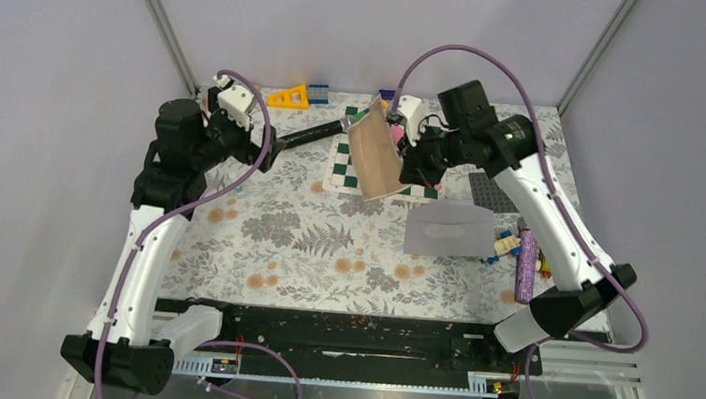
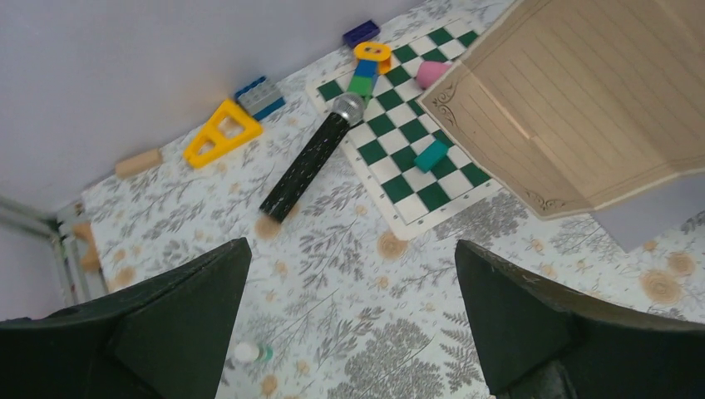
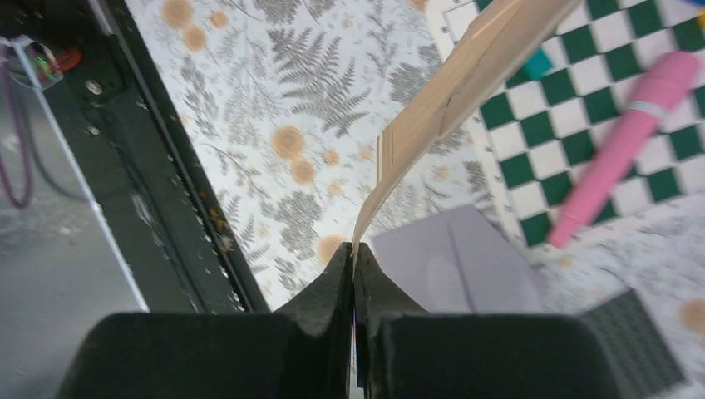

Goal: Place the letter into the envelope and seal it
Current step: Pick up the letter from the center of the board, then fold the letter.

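The letter [image 1: 375,158] is a tan lined sheet held in the air above the chessboard. My right gripper [image 1: 407,154] is shut on its edge; in the right wrist view the sheet [image 3: 449,87] rises from between the closed fingers [image 3: 353,259]. It also shows in the left wrist view [image 2: 582,100]. The light grey envelope [image 1: 450,230] lies flat on the table, right of centre, below the letter; it also shows in the right wrist view [image 3: 457,266]. My left gripper [image 2: 349,307] is open and empty, raised over the left part of the table [image 1: 241,135].
A green-and-white chessboard [image 2: 399,133] lies at the back with a pink marker [image 3: 623,141] and small blocks on it. A black microphone [image 2: 312,158], a yellow triangle [image 2: 220,131] and a dark studded plate [image 1: 492,192] lie around. Small toys [image 1: 519,253] sit at the right edge.
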